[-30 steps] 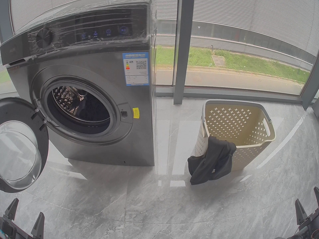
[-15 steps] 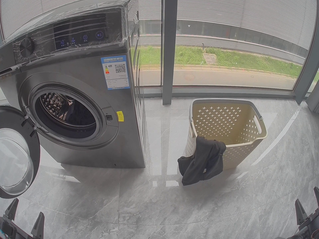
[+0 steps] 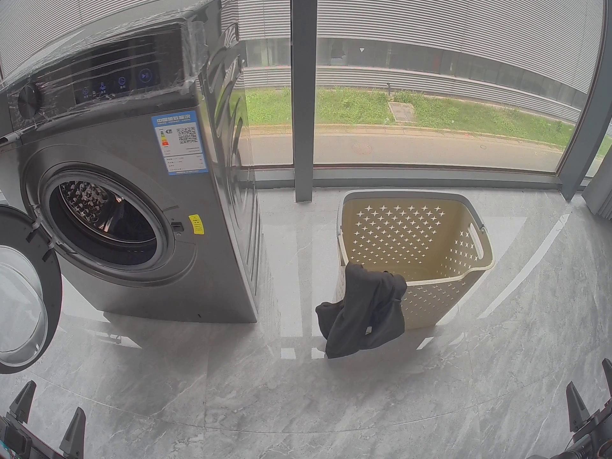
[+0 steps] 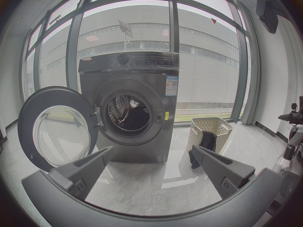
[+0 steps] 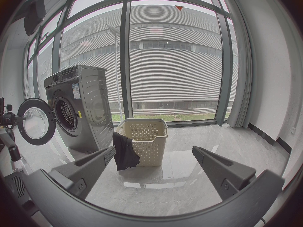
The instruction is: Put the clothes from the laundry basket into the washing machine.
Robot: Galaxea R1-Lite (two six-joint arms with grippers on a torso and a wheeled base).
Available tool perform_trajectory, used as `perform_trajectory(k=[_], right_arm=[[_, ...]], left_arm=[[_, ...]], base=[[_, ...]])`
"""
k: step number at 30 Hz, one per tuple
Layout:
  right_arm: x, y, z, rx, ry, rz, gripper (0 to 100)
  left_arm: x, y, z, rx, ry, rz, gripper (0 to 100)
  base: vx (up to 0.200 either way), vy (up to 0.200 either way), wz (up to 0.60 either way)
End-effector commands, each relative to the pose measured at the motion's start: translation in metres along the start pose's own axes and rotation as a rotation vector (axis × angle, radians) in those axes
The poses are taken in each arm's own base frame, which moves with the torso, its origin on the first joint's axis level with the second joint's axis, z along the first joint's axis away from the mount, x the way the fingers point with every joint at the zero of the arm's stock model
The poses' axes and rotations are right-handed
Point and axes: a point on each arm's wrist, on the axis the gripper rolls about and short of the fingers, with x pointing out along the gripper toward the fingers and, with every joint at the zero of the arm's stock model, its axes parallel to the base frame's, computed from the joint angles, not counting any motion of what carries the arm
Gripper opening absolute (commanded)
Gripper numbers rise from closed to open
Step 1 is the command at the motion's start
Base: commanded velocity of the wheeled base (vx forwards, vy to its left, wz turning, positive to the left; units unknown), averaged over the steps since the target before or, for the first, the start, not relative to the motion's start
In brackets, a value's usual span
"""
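On the floor (image 3: 319, 403) by the window, from the head: washer (image 3: 217, 237) at left with door (image 3: 25, 307) swung wide, basket (image 3: 414, 194) at right, well apart from it. Draped over the basket's near rim at the washer-side corner: garment (image 3: 363, 310), black, mostly hanging outside toward the floor. Bare inner walls on the basket where visible; bottom hidden by the near wall. Drum (image 3: 102, 215) dark inside, contents not to be made out. At the lower corners, left gripper (image 3: 53, 398) and right gripper (image 3: 588, 374), both with jaws spread, holding nothing, well short of the basket.

From the left wrist: left gripper (image 4: 151, 148) gaping, empty, facing washer (image 4: 132, 79) head-on; door (image 4: 56, 133) open beside drum (image 4: 127, 112); something dark low in the drum, cloth or shadow, cannot tell. Basket (image 4: 210, 123) beyond, garment (image 4: 206, 142) over its rim.

From the right wrist: right gripper (image 5: 151, 148) parted wide, empty, pointed at basket (image 5: 148, 136); garment (image 5: 124, 152) down the outer wall on the washer (image 5: 91, 104) side.

Likely light, soft and limp; nothing to break, but apt to slip off the rim or trail and snag. Best taken, probably, at the bunched fold atop the rim, pinched deep and lifted clear.
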Motion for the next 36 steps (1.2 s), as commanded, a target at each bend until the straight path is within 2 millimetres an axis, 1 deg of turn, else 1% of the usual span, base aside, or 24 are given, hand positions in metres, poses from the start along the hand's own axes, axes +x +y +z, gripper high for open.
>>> perform_trajectory(k=[1,13,20,28,36], right_arm=[[0.0005,0.0000,-0.0050,0.000,0.007,0.001,100],[0.0005,0.0000,-0.0050,0.000,0.007,0.001,100],[0.0005,0.0000,-0.0050,0.000,0.007,0.001,100],[0.0005,0.0000,-0.0050,0.000,0.007,0.001,100],[0.0005,0.0000,-0.0050,0.000,0.007,0.001,100]], left_arm=[[0.0001,0.0001,-0.0053,0.000,0.002,0.000,100],[0.0000,0.0000,-0.0049,0.000,0.000,0.000,100],[0.0000,0.0000,-0.0049,0.000,0.000,0.000,100],[0.0001,0.0001,-0.0053,-0.006,0.002,0.002,100],[0.0001,0.0001,-0.0053,-0.003,0.002,0.002,100]], base=[[0.000,0.000,0.00],[0.000,0.000,0.00],[0.200,0.000,0.00],[0.000,0.000,0.00],[0.000,-0.200,0.00]])
